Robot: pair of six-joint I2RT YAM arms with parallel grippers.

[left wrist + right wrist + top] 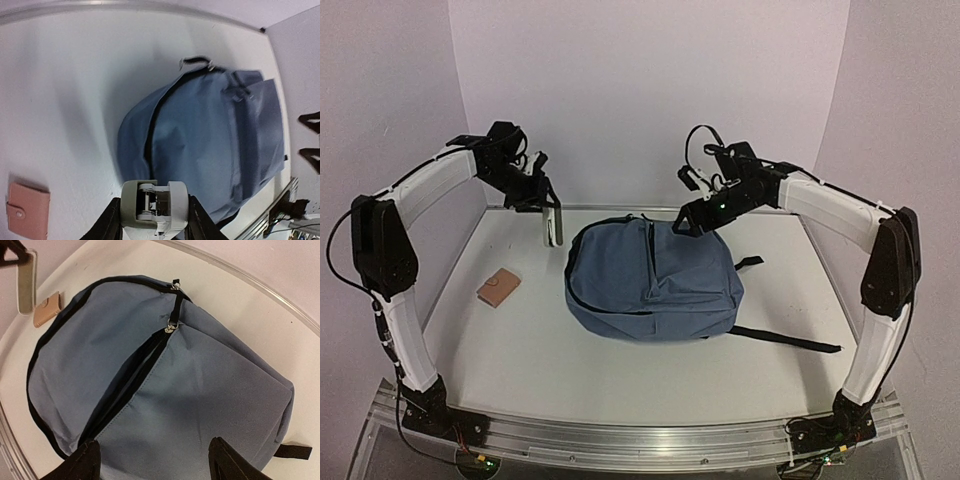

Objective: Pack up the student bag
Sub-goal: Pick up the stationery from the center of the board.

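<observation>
Student bag (655,280) lies flat mid-way across the table (520,340), nearer its far edge: soft, limp, probably light, best pinched at the zipper pull (172,328); right gripper (155,465) gapes above it, left gripper (155,225) clamps a pale grey object (152,197).

Backpack (655,280): plain slate blue, black zipper (127,384), black straps (785,340). Wallet (499,287) at its 9 o'clock: salmon pink, plain. Small item (552,222) at its 11 o'clock: pale grey-green and white. Table (570,370): white.
</observation>
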